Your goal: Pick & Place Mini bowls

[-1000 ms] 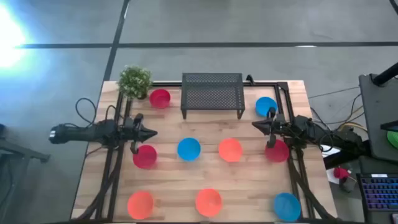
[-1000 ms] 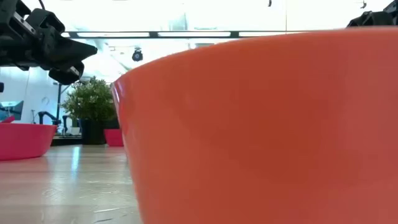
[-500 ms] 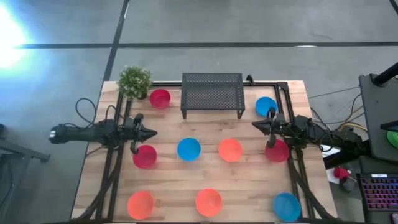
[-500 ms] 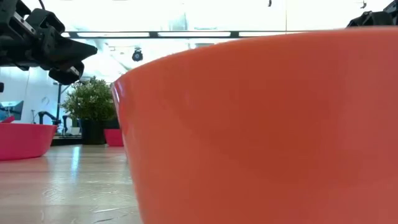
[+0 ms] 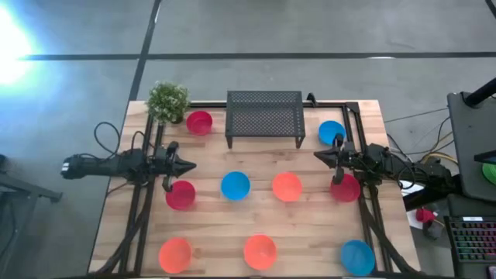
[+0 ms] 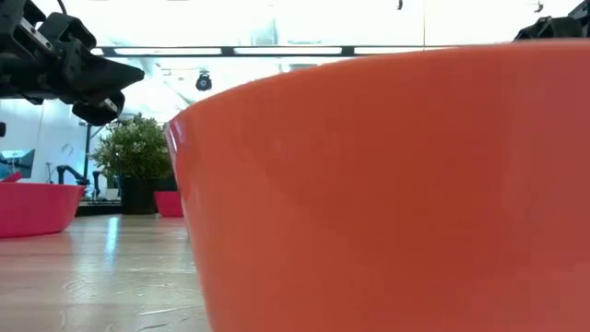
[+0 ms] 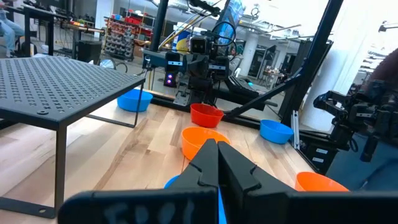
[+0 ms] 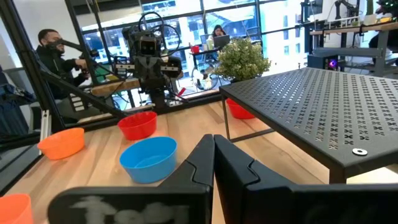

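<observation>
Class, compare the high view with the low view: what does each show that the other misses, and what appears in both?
Only the high view shows the whole wooden table, the black wire-mesh rack, all three blue mini bowls such as the middle one, and the right pincer, shut. Only the low view shows the bright room behind the table, with a ceiling lamp. Both show the potted plant, the front orange mini bowl, which fills most of the low view, red mini bowls, and the shut left pincer.

Glossy plastic bowls (image 5: 235,186), wooden table (image 5: 310,225), metal-mesh rack (image 5: 264,112).
</observation>
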Controlling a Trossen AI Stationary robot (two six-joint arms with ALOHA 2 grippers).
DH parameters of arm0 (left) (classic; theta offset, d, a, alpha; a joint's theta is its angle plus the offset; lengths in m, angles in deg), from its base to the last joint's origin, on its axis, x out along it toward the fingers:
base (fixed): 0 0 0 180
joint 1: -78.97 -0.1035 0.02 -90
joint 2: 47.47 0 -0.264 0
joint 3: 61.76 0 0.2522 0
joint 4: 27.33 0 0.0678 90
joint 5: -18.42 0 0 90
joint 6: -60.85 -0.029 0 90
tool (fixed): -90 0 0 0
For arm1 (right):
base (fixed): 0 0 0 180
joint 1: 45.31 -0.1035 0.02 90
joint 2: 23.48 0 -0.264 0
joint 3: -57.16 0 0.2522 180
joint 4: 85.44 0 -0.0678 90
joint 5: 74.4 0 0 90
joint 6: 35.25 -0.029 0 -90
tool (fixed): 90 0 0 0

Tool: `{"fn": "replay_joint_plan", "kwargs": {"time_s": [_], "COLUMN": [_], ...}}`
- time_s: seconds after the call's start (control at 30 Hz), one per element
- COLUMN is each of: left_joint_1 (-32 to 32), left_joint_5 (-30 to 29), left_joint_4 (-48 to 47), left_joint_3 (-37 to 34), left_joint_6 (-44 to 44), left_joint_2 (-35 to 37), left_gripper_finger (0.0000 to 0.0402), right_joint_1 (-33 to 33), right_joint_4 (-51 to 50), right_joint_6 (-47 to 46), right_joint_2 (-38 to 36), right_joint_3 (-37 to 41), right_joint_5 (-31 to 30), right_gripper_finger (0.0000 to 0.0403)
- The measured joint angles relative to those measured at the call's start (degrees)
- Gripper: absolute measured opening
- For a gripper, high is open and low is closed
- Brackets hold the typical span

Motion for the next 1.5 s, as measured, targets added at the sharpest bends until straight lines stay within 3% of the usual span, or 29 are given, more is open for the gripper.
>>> {"fn": "replay_joint_plan", "kwargs": {"time_s": [0.67, 1.5], "left_joint_1": [0.0, 0.0], "left_joint_5": [0.0, 0.0], "left_joint_4": [0.0, 0.0], "left_joint_3": [0.0, 0.0], "left_joint_6": [0.0, 0.0], "left_joint_2": [0.0, 0.0], "left_gripper_finger": [0.0, 0.0], "right_joint_1": [0.0, 0.0], "right_joint_4": [0.3, 12.2], "right_joint_6": [-0.2, 0.1], "right_joint_2": [0.0, 0.0], "right_joint_3": [0.0, 0.0], "right_joint_5": [0.0, 1.5], "right_gripper_finger": [0.0008, 0.0008]}}
